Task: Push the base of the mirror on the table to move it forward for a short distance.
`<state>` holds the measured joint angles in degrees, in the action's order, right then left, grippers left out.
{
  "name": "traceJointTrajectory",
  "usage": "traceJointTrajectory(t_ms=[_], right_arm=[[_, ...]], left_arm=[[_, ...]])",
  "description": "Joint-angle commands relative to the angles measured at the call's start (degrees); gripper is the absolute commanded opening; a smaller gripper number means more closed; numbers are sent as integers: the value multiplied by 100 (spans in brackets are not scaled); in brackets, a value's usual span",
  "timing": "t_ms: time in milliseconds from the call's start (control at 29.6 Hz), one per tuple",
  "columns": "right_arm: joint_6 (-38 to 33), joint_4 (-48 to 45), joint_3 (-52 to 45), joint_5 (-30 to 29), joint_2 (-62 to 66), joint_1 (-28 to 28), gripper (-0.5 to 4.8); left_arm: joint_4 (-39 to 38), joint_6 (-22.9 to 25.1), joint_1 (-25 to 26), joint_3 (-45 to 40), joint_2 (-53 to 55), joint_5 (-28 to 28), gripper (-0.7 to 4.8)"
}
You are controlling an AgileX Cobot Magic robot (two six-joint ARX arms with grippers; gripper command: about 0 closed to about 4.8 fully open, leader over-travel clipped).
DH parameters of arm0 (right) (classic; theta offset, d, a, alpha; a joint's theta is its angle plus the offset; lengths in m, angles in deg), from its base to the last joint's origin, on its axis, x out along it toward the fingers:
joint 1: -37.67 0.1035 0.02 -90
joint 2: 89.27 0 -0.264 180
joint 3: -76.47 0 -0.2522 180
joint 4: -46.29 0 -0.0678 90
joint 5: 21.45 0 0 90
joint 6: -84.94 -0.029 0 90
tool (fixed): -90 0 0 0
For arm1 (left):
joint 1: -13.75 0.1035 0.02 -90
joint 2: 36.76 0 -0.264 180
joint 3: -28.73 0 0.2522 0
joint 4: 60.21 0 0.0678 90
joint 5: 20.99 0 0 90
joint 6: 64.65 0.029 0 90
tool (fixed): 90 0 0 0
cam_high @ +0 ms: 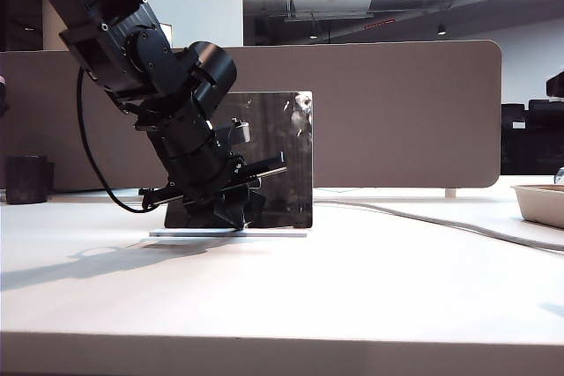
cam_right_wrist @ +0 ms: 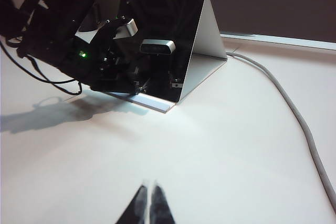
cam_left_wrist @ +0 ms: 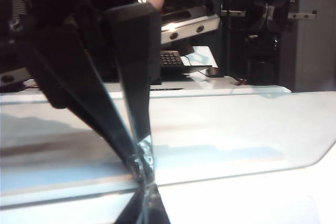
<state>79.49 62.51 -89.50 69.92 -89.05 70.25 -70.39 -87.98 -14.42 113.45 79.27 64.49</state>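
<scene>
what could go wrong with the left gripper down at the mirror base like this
The left gripper, fingers together, presses at the near edge of the thin base. It might ride up onto the plate instead of pushing it. The arm leans close against the mirror, so a push could tip the panel rather than slide it. A grey cable lies beside the mirror and may snag. The right gripper hangs well clear.

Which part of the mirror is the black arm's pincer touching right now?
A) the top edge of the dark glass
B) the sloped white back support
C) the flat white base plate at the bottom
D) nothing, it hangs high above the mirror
C: the left gripper has its closed tips down on the base of the mirror, at the foot of the mirror, while the right gripper hangs back over the table.
</scene>
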Motion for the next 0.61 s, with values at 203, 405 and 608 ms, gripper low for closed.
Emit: traceJointTrajectory(t_ms=[203, 405, 608], right_arm=[[11, -96, 4, 2, 0, 2, 22], [11, -96, 4, 2, 0, 2, 22], [11, -96, 4, 2, 0, 2, 22]], left_arm=[[-175, 68, 46, 345, 273, 28, 3], [-179, 83, 46, 570, 452, 90, 3], [-173, 83, 59, 614, 490, 87, 3]])
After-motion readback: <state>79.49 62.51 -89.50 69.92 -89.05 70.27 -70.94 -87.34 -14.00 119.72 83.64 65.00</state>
